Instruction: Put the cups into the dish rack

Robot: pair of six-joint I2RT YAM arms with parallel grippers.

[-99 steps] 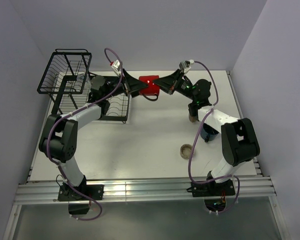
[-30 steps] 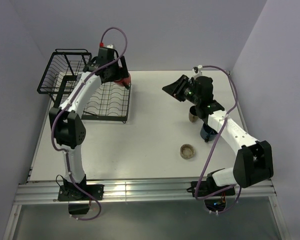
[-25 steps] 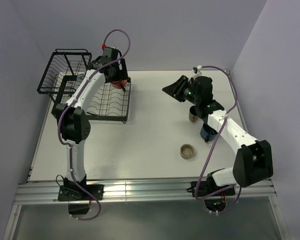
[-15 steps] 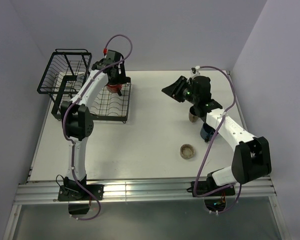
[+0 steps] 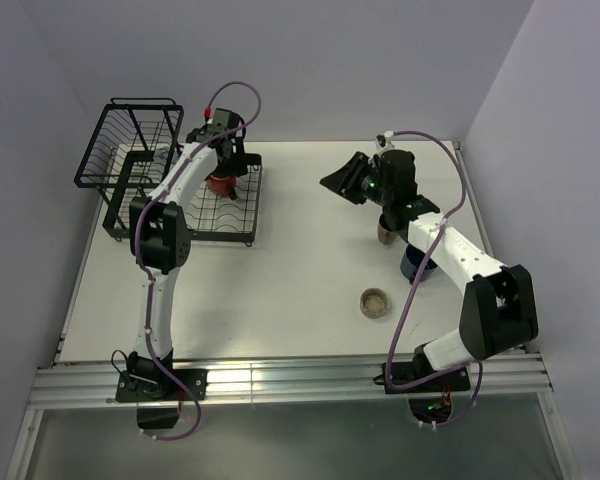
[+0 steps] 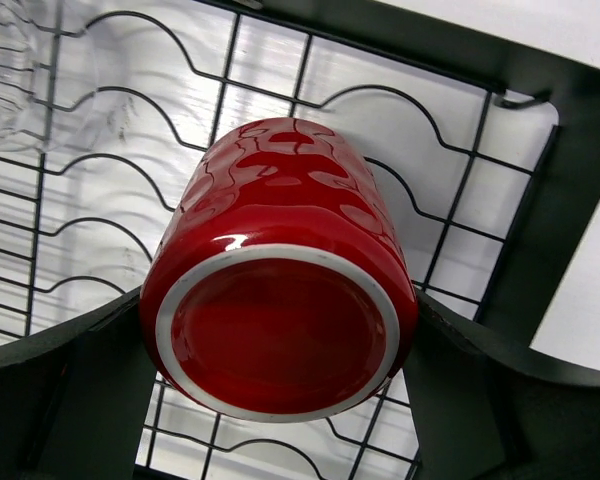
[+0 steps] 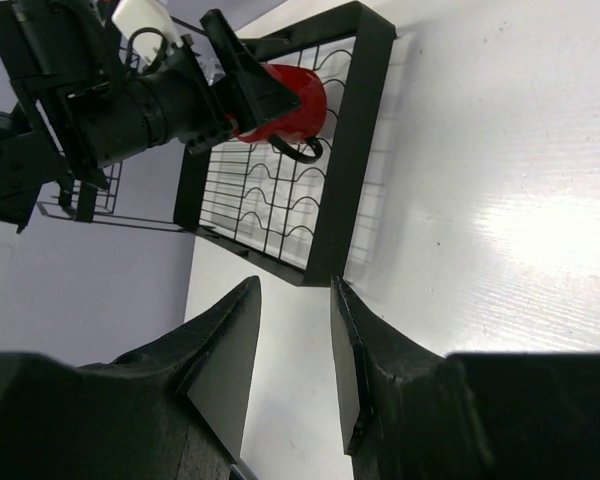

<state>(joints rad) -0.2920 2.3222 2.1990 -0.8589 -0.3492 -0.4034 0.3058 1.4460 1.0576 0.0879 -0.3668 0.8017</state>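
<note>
Though glossy, white table point(image 5: 310, 265), lilac walls point(image 5: 360, 70)

- No text, label, brand, number or sign can be read in any of the three views
- red mug point(image 6: 280, 270): the glossy wall shows only a dimpled relief and the pale ring of its base, no lettering
- white block point(image 7: 140, 18) on the left arm's wrist, seen in the right wrist view: too small and bright to tell whether it bears print
</note>
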